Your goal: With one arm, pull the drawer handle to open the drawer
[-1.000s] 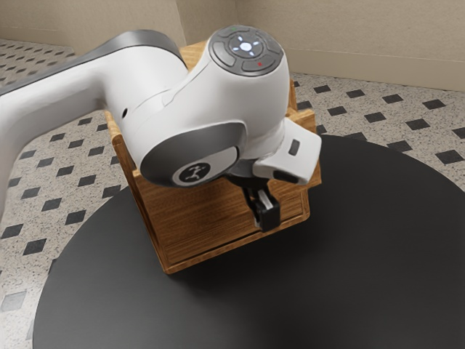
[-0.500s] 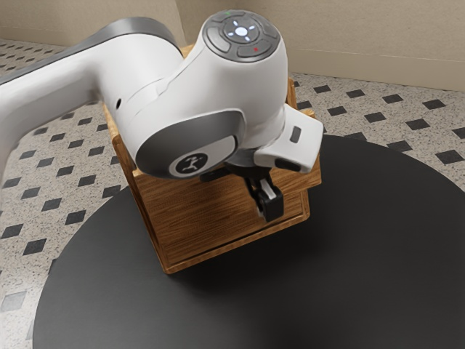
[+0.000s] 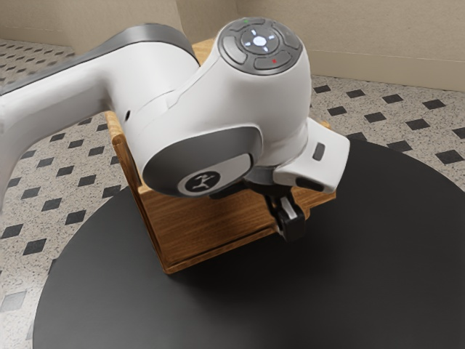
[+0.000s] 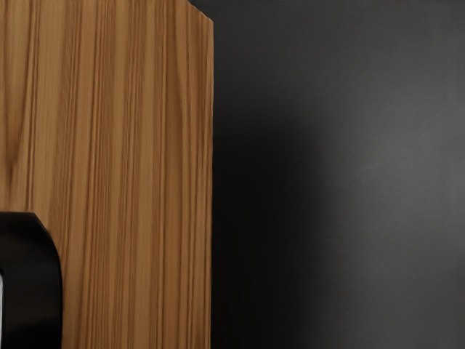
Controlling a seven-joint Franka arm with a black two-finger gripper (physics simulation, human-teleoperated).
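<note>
A wooden drawer cabinet [image 3: 192, 225] stands on the round black table [image 3: 363, 283], mostly covered by my white arm. My black gripper [image 3: 290, 224] hangs at the cabinet's front corner toward the exterior view's right, fingers close together. A strip of the drawer's wood [image 3: 325, 196] juts out beside my hand, past the cabinet's body. In the wrist view the wood-grain drawer face [image 4: 109, 145] lies just under my hand, and the rounded black tip of my gripper's finger shows at its edge. The grip itself is hidden by my hand.
The black tabletop [image 4: 349, 182] stretches wide toward the exterior view's right and front. A checkered floor [image 3: 43, 182] surrounds the table, with beige walls [image 3: 378, 29] behind.
My hand has moved toward the exterior view's right and slightly down, and the drawer's wood has come out with it beyond the cabinet's side.
</note>
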